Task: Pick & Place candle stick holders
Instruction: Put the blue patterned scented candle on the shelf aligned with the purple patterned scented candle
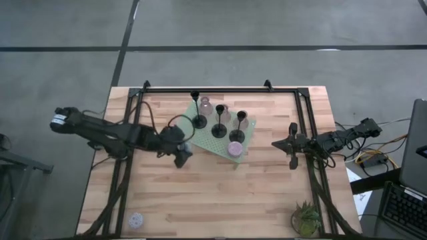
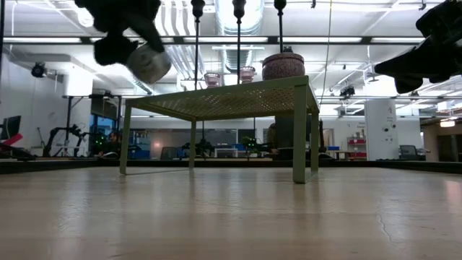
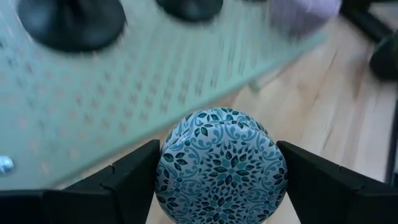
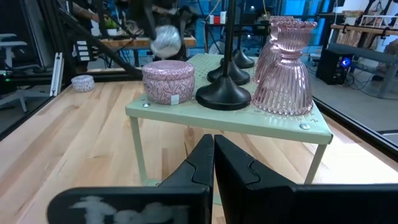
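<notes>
Your left gripper (image 3: pixel 217 180) grasps a round patterned holder (image 3: pixel 221 165) just beside the green stand (image 1: pixel 203 141), above the level of its top; right gripper (image 4: pixel 213 163) clenched, empty.

Pale-blue holder (image 3: pixel 221 165) with dark teal leaf-and-scroll pattern — pink ribbed glass holders (image 4: pixel 287 68), black stems (image 4: pixel 224 93), pale green perforated stand (image 4: pixel 186 115).

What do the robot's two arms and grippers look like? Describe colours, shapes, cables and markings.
Both arms are black and jointed. The left arm has a white end label; the right arm trails cables. The left gripper has wedge-shaped black fingers; the right gripper has angular black ones.
</notes>
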